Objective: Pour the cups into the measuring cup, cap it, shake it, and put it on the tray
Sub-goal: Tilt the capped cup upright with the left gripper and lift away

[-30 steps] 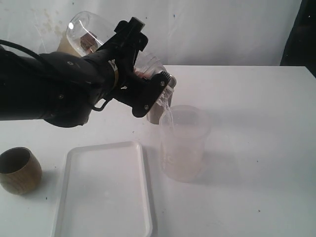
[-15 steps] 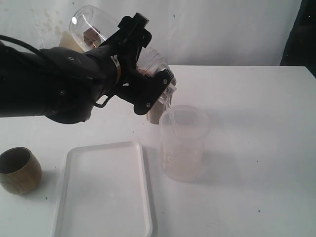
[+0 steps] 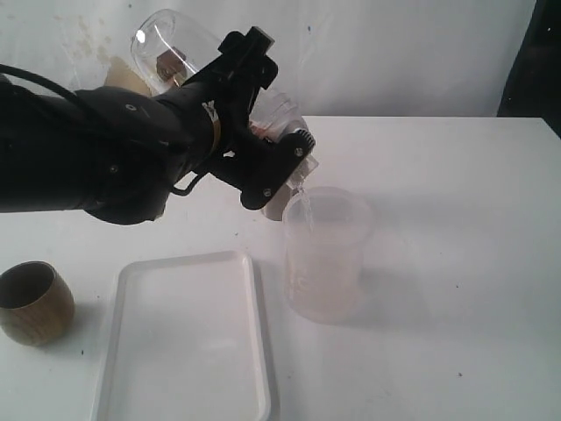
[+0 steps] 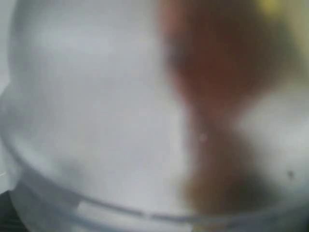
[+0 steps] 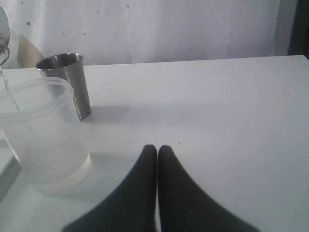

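Steel tumbler behind frosted container — clear vessel tilted above, tray beside

Black covers the left arm and the matte right gripper. The tilted vessel is clear, and the container is milky and frosted. The tray and table are plain white. The squat cup is wood-toned brown and the tumbler silver-grey steel. Brownish stains mark the white backdrop.

Open table right of frosted container; steel tumbler behind, left arm above.
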### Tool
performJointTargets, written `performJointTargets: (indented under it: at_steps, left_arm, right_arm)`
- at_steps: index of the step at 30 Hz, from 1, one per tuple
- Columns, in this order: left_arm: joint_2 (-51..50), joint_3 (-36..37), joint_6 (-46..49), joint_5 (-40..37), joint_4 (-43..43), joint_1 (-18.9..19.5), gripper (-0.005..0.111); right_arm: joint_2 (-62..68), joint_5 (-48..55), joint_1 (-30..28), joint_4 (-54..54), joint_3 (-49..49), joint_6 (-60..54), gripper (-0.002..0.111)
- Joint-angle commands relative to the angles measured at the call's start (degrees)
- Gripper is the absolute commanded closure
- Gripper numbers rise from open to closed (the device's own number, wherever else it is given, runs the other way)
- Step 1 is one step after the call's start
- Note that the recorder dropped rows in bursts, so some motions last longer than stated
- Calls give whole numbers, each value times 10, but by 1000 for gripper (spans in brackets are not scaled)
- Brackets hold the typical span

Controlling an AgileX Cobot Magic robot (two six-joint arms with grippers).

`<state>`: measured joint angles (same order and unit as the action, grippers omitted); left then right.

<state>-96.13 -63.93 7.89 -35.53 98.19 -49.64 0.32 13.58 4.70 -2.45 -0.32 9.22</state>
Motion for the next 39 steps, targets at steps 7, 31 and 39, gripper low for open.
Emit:
performJointTargets:
  at_steps: [7, 31, 39]
  left_arm:
    - [-23, -52, 20, -37, 18, -23, 107]
    - [-45, -58, 89, -53, 18, -24, 107]
    - [-45, -58, 89, -73, 18, -42, 107]
  right_arm:
    - [-3, 1, 4, -1, 3, -5, 108]
    - [-3, 1, 4, -1, 3, -5, 108]
    - [-3, 1, 4, -1, 3, -5, 108]
